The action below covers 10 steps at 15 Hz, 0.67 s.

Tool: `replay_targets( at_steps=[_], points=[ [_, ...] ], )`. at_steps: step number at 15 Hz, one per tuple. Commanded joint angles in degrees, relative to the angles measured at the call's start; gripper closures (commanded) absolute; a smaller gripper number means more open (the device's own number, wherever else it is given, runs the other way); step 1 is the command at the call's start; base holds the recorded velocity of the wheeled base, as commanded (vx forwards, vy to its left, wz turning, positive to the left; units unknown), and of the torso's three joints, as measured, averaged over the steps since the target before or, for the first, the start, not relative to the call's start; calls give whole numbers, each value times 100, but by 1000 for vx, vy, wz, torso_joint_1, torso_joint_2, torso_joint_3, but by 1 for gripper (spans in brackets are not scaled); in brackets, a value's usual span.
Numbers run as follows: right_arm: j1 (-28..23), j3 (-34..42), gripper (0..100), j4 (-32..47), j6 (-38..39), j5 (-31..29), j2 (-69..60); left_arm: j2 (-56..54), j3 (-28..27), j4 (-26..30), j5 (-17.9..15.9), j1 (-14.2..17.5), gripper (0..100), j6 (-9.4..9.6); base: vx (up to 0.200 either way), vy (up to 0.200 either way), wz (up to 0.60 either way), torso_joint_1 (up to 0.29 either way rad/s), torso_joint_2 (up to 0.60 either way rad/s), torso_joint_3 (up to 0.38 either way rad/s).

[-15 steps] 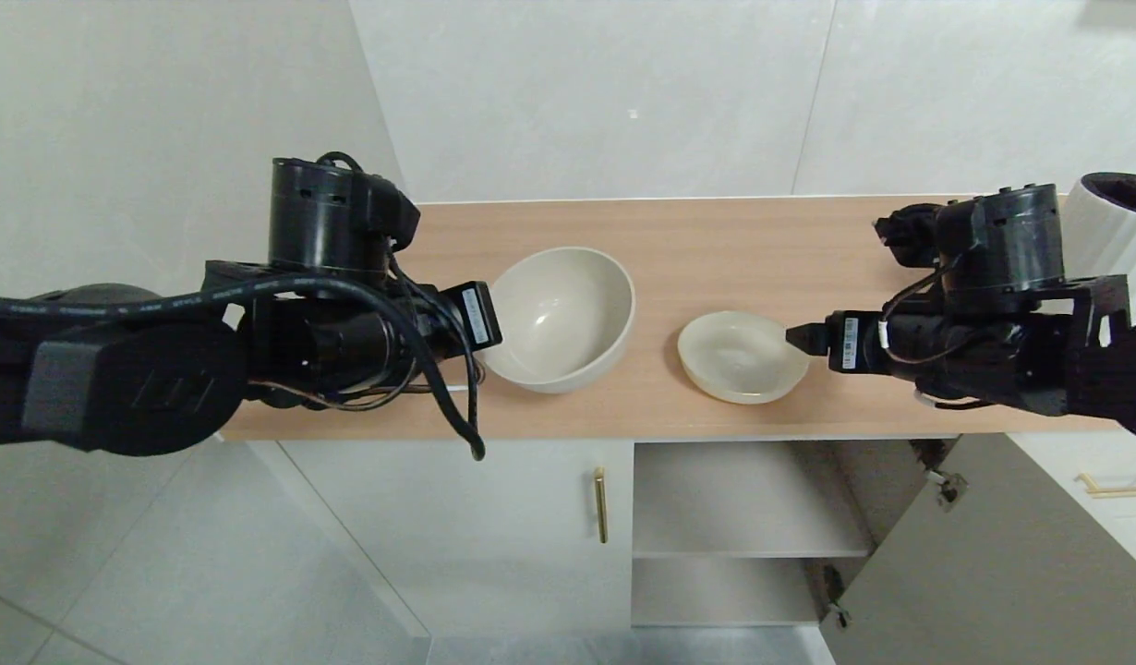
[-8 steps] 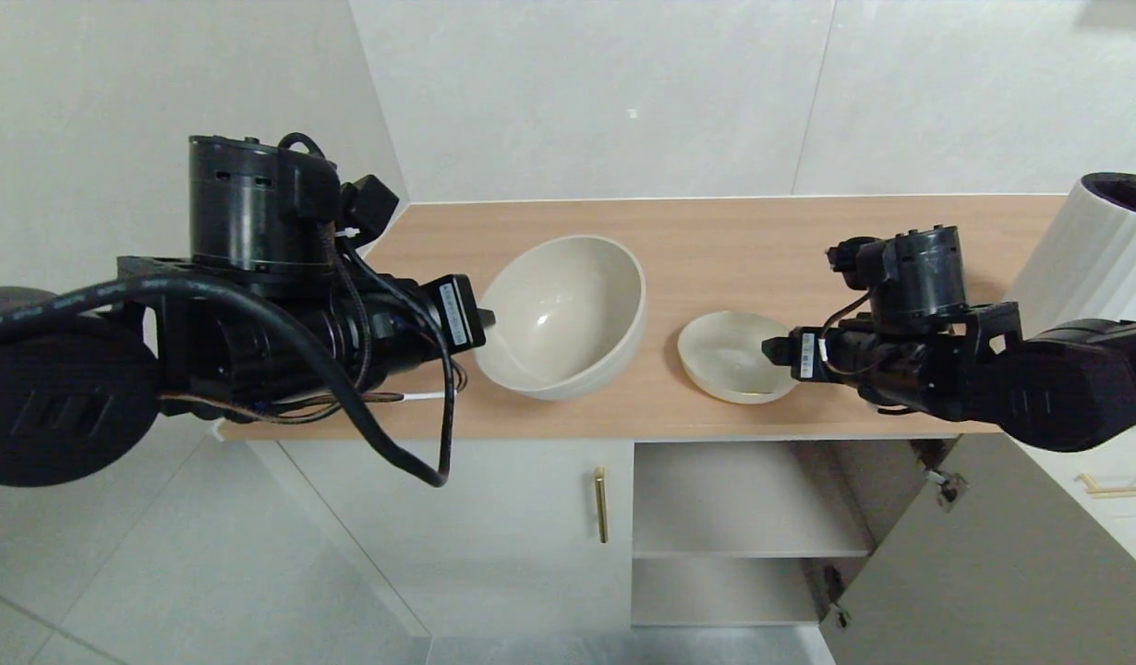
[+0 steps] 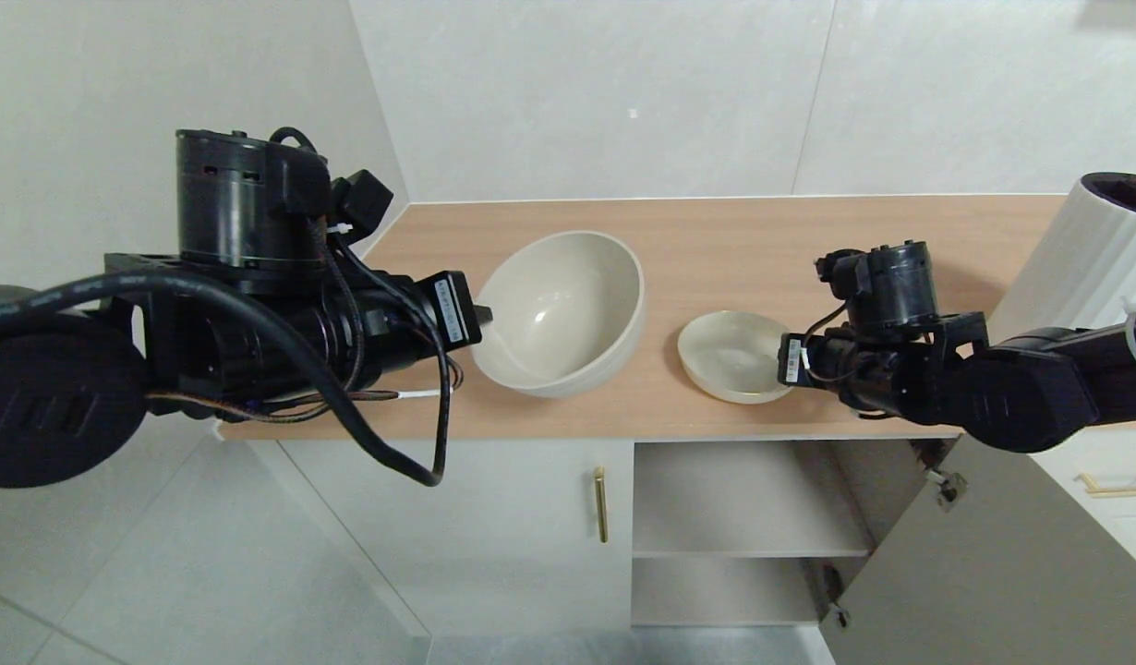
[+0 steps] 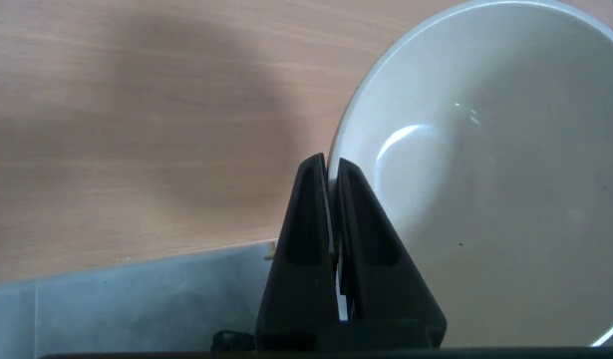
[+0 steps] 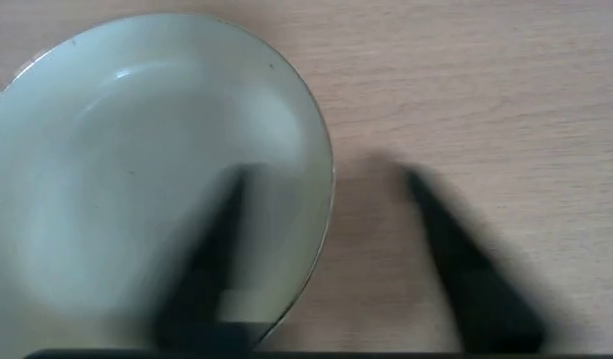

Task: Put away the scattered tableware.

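A large cream bowl (image 3: 568, 309) (image 4: 495, 189) hangs tilted just above the wooden counter (image 3: 743, 240), its left side raised. My left gripper (image 3: 481, 320) (image 4: 333, 172) is shut on that raised rim, one finger inside and one outside. To the bowl's right lies a small shallow cream plate (image 3: 730, 356) (image 5: 137, 170). My right gripper (image 3: 782, 360) (image 5: 326, 178) is open at the plate's right edge, one finger over the plate and the other over the bare wood, so the rim lies between them.
A tall white ribbed vessel (image 3: 1090, 245) stands at the counter's right end. Below the counter a cabinet is open with shelves (image 3: 734, 517) showing, its door (image 3: 974, 573) swung out to the right. A closed door with a gold handle (image 3: 600, 503) is to its left.
My left arm rose and lifted the bowl by its rim. My right arm dropped lower and slid in so its fingers straddle the plate's right edge.
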Motion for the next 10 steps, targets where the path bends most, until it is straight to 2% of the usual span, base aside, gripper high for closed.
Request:
replay_targets(
  at_steps=[1, 6, 9, 10],
  points=[
    [2, -28, 100, -15, 13, 6, -8, -9, 1, -1, 3, -4, 100, -3, 0, 0, 0, 0, 0, 0],
    [-24, -81, 100, 29, 294, 41, -439, -176, 124, -1, -58, -4, 100, 24, 0, 0, 0, 0, 0, 0],
    [-24, 43, 100, 319, 382, 410, -984, -316, 308, -1, -216, -13, 100, 59, 0, 0, 0, 0, 0, 0],
    [-24, 113, 100, 609, 426, 762, -1300, -413, 431, -1, -234, -21, 100, 59, 0, 0, 0, 0, 0, 0]
  ],
)
